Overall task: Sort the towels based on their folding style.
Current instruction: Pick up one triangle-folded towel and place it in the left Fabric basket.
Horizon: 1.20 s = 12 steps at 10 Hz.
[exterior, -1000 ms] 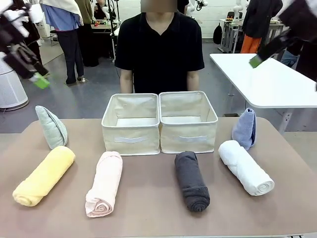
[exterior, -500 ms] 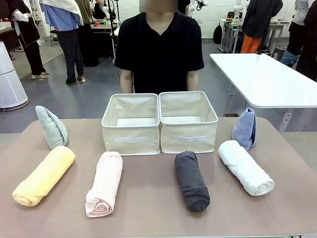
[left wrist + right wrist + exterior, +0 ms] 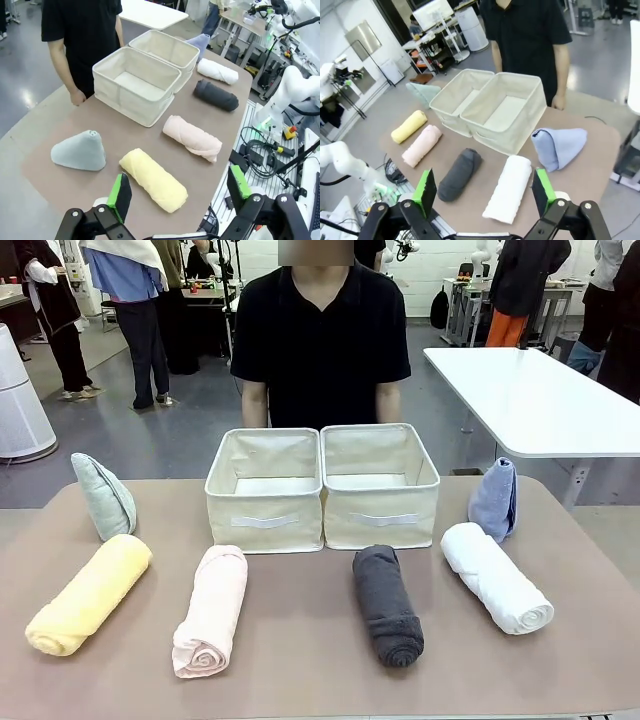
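On the tabletop, the yellow towel lies slantwise before the left pincer; it and the right pincer gape wide, empty.

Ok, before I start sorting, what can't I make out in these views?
Front view: the near strip of floor inside the bins, hidden by their front walls; the person from the forearms down, behind the bins.
Left wrist view: blue cone, mostly behind the bins.
Right wrist view: mint cone, partly behind the bins.
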Tool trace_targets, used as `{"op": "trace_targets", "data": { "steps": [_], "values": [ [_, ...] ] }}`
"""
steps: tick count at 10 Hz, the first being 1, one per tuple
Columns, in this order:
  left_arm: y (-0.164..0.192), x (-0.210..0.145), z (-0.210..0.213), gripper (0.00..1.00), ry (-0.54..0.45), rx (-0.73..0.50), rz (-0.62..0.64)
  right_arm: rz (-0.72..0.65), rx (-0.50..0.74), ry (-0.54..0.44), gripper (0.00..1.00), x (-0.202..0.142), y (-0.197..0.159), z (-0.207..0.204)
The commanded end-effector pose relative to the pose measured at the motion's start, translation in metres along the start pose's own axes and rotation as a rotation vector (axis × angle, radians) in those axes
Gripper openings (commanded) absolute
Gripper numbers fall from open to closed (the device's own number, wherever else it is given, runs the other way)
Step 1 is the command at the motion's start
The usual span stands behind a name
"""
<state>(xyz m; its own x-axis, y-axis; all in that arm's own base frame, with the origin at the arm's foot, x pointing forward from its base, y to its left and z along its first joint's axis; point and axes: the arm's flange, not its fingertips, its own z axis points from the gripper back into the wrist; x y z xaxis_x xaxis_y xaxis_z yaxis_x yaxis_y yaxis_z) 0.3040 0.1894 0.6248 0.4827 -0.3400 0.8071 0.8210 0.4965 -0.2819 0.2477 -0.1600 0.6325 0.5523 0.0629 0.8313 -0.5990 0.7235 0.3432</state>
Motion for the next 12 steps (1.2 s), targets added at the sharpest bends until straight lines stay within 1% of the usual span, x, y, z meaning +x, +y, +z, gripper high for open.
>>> {"op": "trace_targets", "data": {
  "steps": [1, 12],
  "values": [
    [-0.0028, 0.0054, -0.0015, 1.00, -0.007, 0.007, -0.005, 0.004, -0.001, -0.012, 1.00, 0.0020, -0.0011, -0.0006],
    [-0.0028, 0.0054, -0.0015, 1.00, -0.007, 0.007, -0.005, 0.004, -0.001, -0.012, 1.00, 0.0020, -0.0011, -0.0006]
  ]
}}
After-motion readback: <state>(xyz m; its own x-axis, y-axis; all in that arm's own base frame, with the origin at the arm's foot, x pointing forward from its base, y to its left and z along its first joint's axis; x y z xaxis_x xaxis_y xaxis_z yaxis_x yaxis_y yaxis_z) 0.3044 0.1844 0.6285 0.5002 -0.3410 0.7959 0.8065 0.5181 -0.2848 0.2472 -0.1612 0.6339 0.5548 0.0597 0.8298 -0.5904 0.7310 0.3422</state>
